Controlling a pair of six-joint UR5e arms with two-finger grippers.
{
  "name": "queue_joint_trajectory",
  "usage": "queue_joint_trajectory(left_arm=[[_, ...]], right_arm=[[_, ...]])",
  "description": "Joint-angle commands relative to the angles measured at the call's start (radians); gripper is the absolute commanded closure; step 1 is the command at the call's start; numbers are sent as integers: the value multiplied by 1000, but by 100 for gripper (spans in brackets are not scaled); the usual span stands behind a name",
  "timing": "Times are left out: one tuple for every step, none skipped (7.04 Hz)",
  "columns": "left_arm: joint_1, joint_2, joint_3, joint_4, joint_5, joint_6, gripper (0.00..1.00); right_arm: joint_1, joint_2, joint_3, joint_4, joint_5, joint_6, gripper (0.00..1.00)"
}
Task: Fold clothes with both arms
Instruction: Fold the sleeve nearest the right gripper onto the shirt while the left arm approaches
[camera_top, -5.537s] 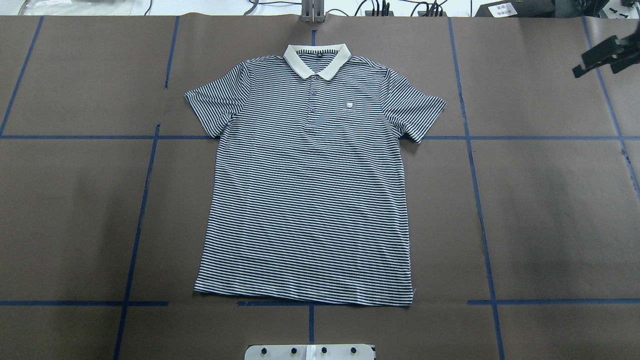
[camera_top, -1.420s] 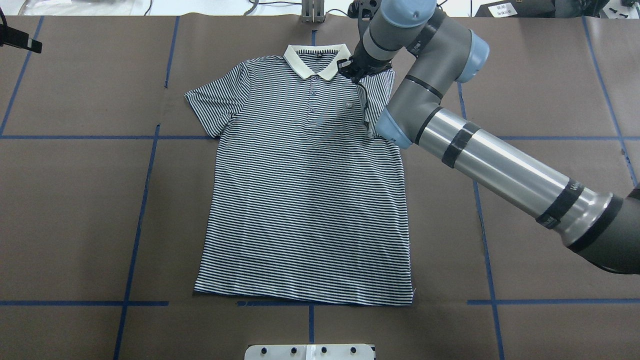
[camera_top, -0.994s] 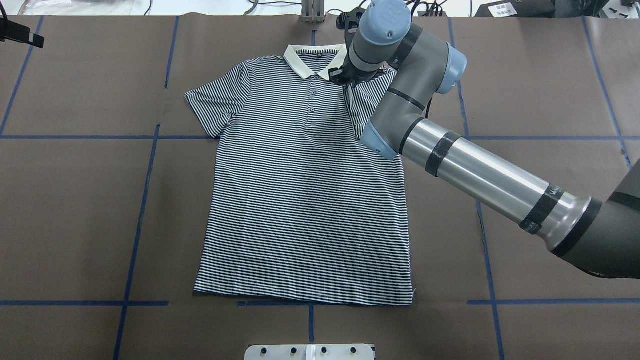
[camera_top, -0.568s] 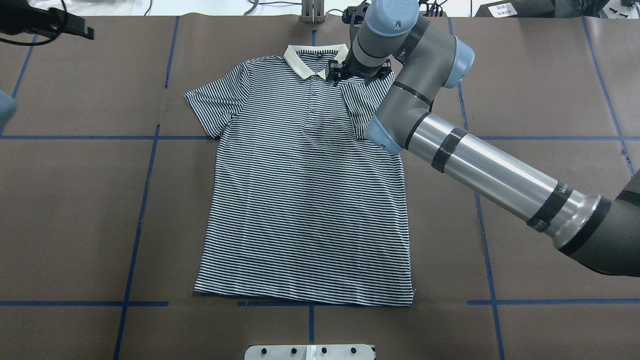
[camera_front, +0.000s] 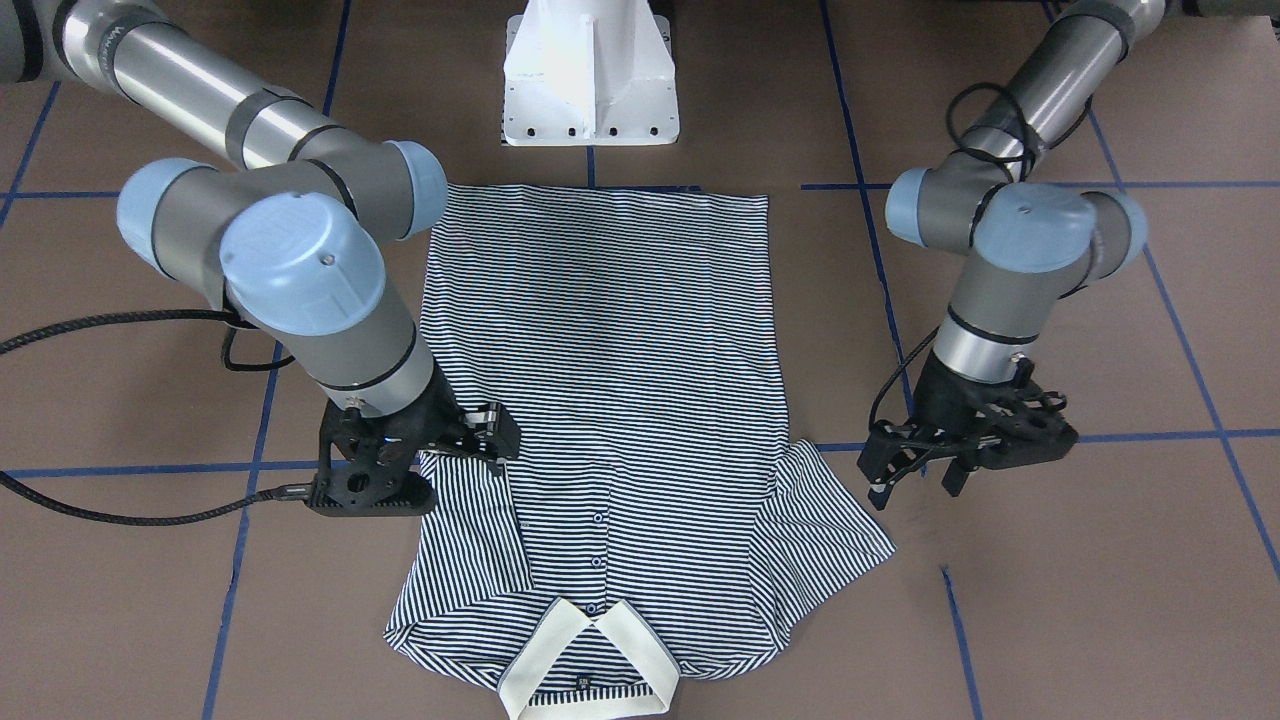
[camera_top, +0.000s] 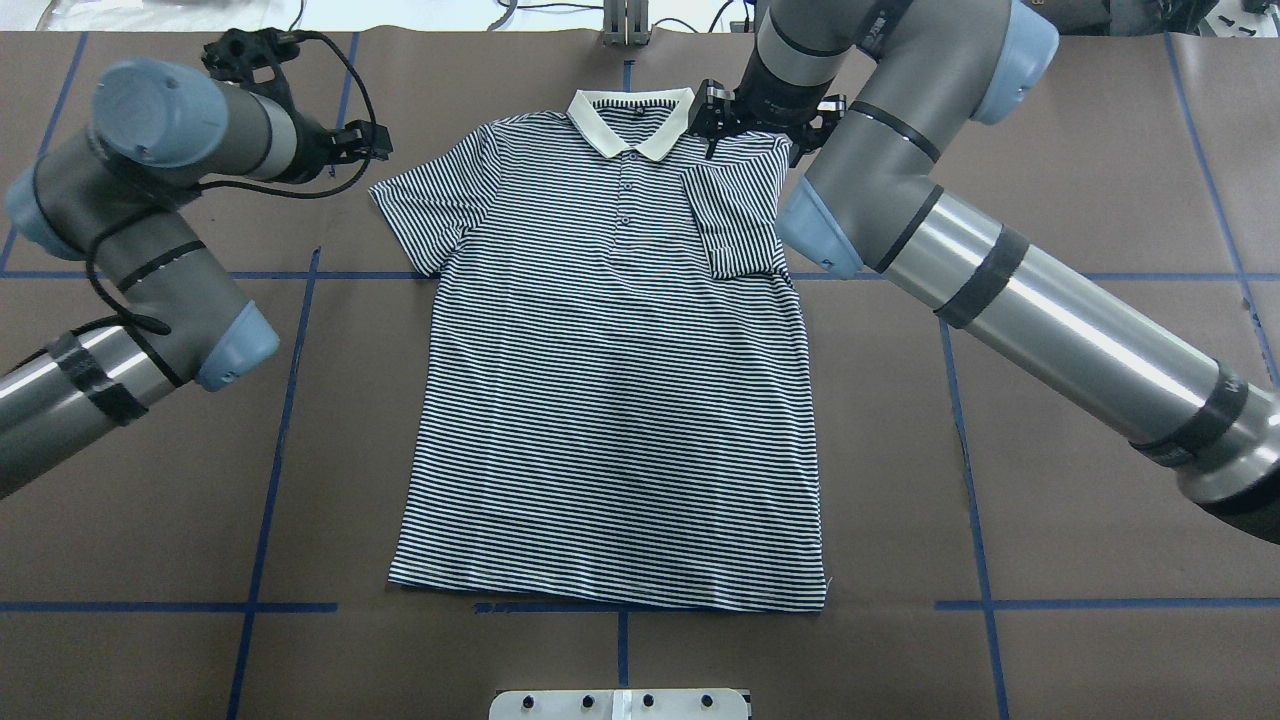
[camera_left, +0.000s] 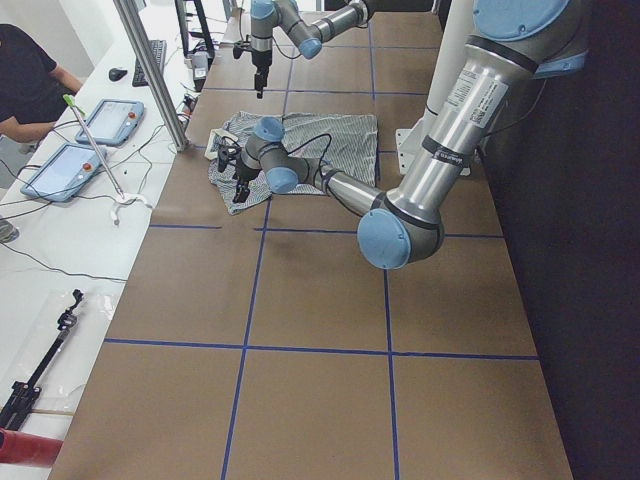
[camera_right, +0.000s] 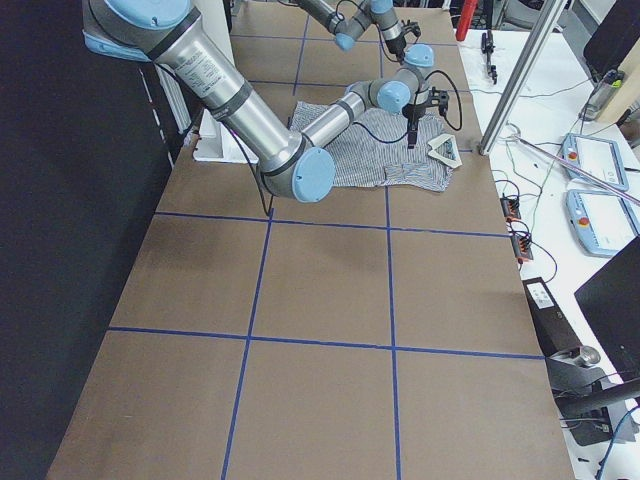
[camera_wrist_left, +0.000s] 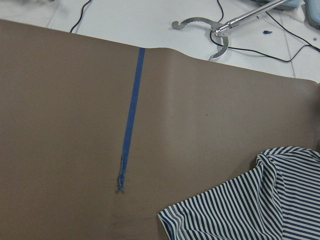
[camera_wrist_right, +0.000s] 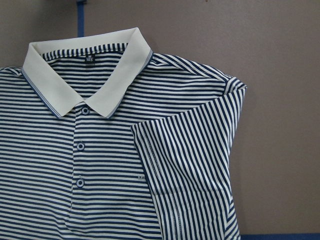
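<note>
You see a navy-and-white striped polo shirt (camera_top: 610, 400) lying flat, buttons up, in the middle of the brown desk (camera_top: 1100, 150). Its cream collar (camera_top: 632, 120) points to the desk edge away from the robot, and its hem lies toward the robot's edge. The sleeve on the robot's right (camera_top: 735, 215) is folded in over the chest. The other sleeve (camera_top: 425, 205) is spread flat. The right fingers (camera_front: 492, 432) hang spread apart above the folded shoulder, beside the collar, gripping nothing. The left fingers (camera_front: 950, 478) hover over bare desk just beside the flat sleeve, also apart and empty.
</note>
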Motion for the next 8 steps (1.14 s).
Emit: queue_joint_trajectory(left_arm=[[41,-54,108,-1,92,-12,7],[58,-54,126,-1,104,-12,8],[79,-64,143,1,121,-12,9],[81,-76,184,-4,150,-7,9],[86,-90,204,-7,154,-6,10],[86,-94,208,-7,154,-4,13],[86,-100,209,-7,154,-4,18],[87,-99,209,-7,154,-4,26]], right_arm=[[19,-61,78,-5,17,0,0],[19,-61,77,-3,17,2,0],[19,-61,78,-2,17,6,0],[19,-61,77,-2,15,6,0],[19,-61,77,-2,15,6,0],[19,-61,77,-2,15,6,0],[19,-61,77,-2,15,6,0],[19,-63,75,-2,15,8,0]])
